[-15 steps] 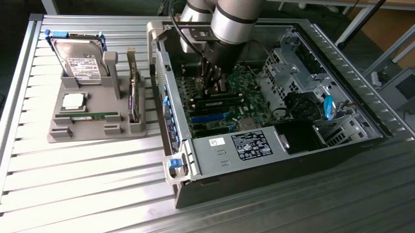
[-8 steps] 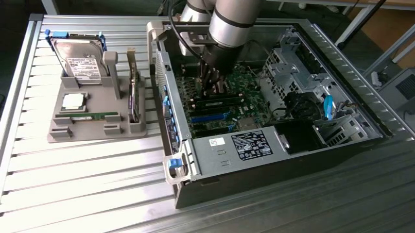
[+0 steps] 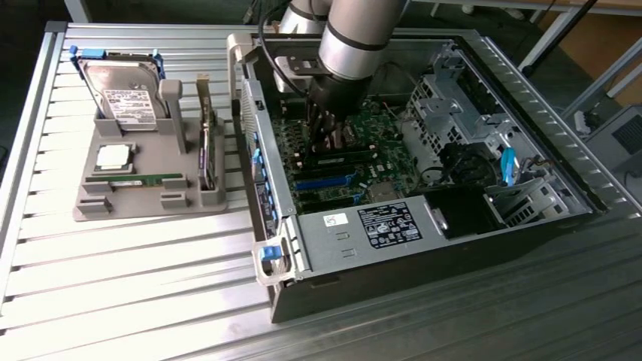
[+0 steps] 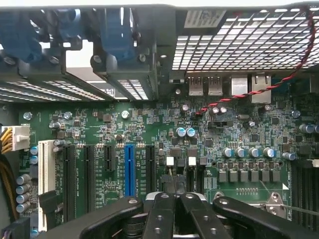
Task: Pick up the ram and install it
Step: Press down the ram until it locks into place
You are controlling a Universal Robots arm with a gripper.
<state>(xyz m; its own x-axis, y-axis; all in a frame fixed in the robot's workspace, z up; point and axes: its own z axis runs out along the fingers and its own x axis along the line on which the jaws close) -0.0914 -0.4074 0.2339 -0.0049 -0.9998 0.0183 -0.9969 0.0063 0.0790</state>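
The gripper is hanging low inside the open computer case with its fingers pressed together. Nothing is pinched between them. In the exterior view it is pointing down at the motherboard, just above a long dark module sitting in a slot there.

A green ram is lying in its groove on the grey tray, well apart from the gripper. It is lying near the silver CPU, the hard drive and the upright expansion card.

Working well here seems to mean staying square over the slot and pushing straight down. The red-and-black cable, the capacitors and the case wall are crowding the approach.
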